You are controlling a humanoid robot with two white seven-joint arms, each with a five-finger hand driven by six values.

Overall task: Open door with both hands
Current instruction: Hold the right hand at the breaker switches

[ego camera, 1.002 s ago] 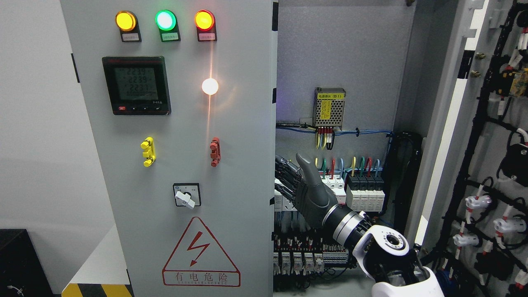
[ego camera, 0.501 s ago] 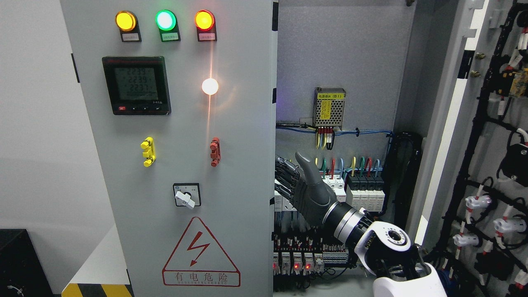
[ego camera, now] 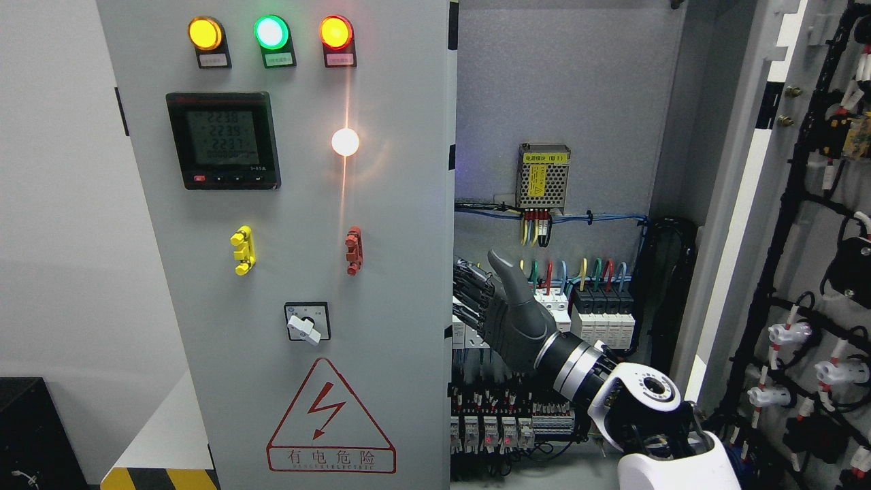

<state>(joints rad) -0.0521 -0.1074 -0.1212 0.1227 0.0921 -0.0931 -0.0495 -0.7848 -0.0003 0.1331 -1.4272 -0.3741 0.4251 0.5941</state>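
The cabinet's grey left door [ego camera: 395, 272] fills the middle of the head view and carries three lit lamps, a meter [ego camera: 223, 140] and a rotary switch [ego camera: 307, 321]. My right hand [ego camera: 480, 289] comes in from the lower right and sits inside the cabinet at that door's right edge. Its fingers [ego camera: 469, 289] stretch straight toward the door, with their tips hidden behind the edge. The thumb [ego camera: 507, 272] points up, apart from the door, so the hand is open and grasps nothing. The right door [ego camera: 816, 238] stands swung wide open at the right. My left arm is out of view.
Inside the cabinet are rows of breakers with coloured wires [ego camera: 585, 299], relays [ego camera: 490, 429] below and a power supply [ego camera: 543, 177] above. Cable bundles and connectors cover the right door's inner face. A black box [ego camera: 27, 429] stands at the lower left.
The left door has shifted a few pixels to the left. My right forearm has edged slightly right and down, while the hand stays at the door's edge.
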